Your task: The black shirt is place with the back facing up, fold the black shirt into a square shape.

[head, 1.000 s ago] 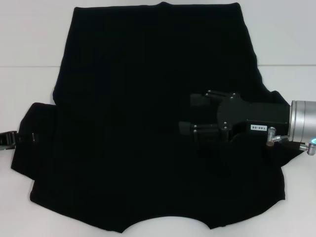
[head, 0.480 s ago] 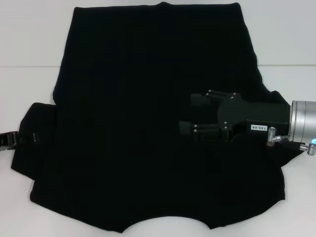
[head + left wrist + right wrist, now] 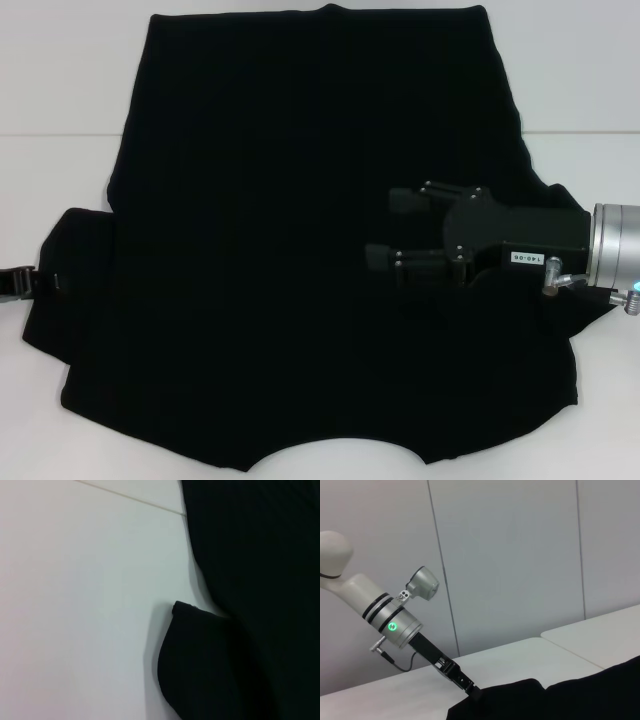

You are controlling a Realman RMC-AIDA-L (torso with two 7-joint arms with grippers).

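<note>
We see the large plain matte-black short-sleeved fabric shirt (image 3: 300, 260) spread flat over the white tabletop (image 3: 60, 90); its curved neckline lies at the near edge, its straight hem at the far edge, and it covers most of the surface in the head view. Our right gripper (image 3: 385, 228), a hard black two-fingered claw on a silver wrist, hovers over the right half of the shirt, pointing toward the middle; its fingers (image 3: 408, 200) stand spread apart with nothing between them, so we call it released. Our left gripper (image 3: 18, 282) shows only as a dark tip at the table's left edge, right at the shirt's left sleeve (image 3: 60, 290); whether it is clenched on the cloth we cannot tell. From the right wrist view we see the left arm (image 3: 395, 620) slanting down to that sleeve edge; the left wrist view shows the sleeve's rounded fold (image 3: 200, 665) lying on the white surface.
</note>
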